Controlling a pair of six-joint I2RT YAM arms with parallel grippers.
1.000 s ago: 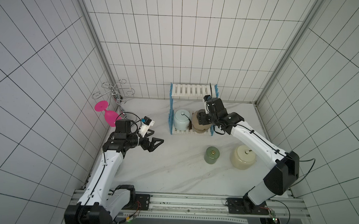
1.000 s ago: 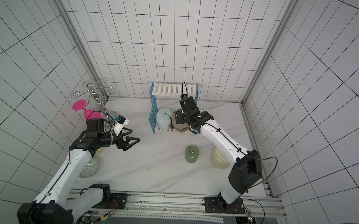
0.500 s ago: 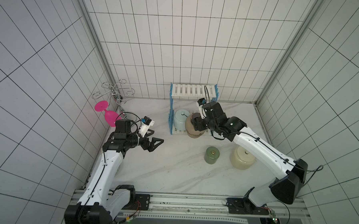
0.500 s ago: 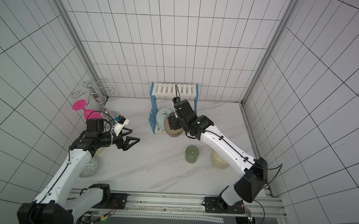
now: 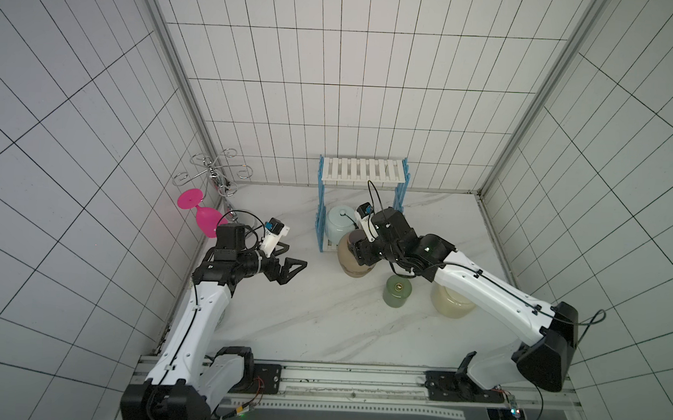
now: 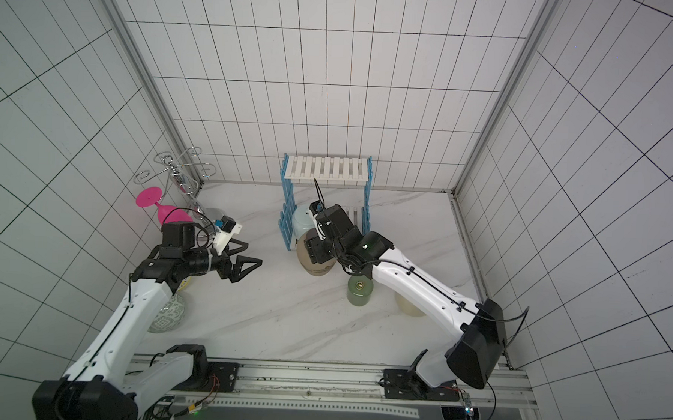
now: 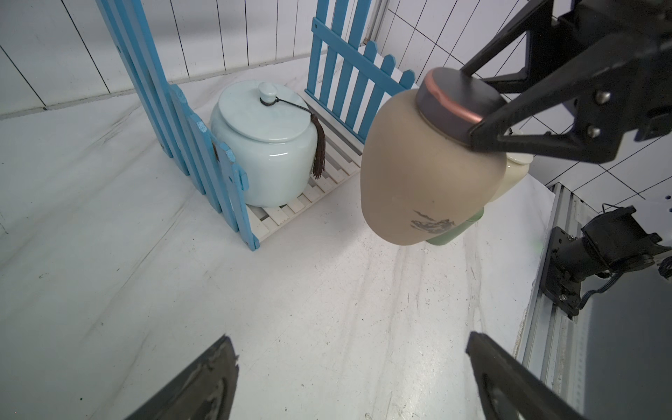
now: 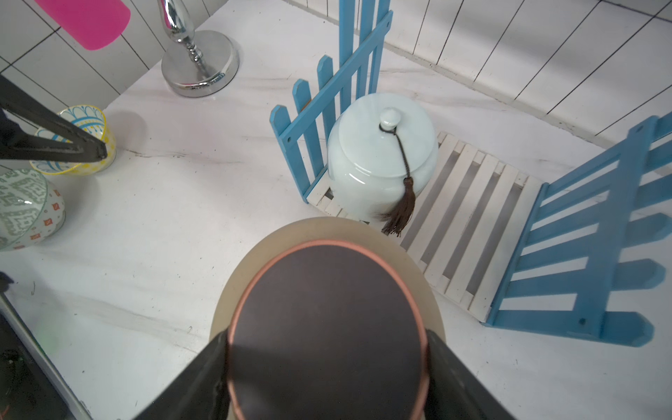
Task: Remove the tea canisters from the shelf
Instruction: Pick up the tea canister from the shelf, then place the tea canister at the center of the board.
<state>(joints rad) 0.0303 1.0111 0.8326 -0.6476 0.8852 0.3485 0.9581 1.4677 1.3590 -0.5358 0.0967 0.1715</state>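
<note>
My right gripper [image 8: 327, 334] is shut on the dark lid of the tan-brown jar [image 5: 349, 260], which hangs tilted above the table just in front of the shelf [image 5: 362, 169]. In the left wrist view this jar [image 7: 425, 174] is clear of the table. The pale-blue jar with a tassel [image 5: 336, 220] stands on the shelf's lower tier. On the table to the right stand the sage-green cylinder [image 5: 397, 292] and the cream jar [image 5: 449, 305], half hidden under my right arm. To the left, away from the jars, my left gripper [image 5: 297, 255] is open and empty.
A chrome curly-armed stand [image 5: 215, 170] with a pink glass [image 5: 204, 217] is at the back left. Two patterned bowls [image 8: 22, 211] [image 8: 78, 142] sit near the left wall under my left arm. A metal rail [image 5: 339, 378] runs along the front edge.
My right gripper has drawn the tan-brown jar out of the shelf's lower tier, forward and to the left. The left arm has not moved.
</note>
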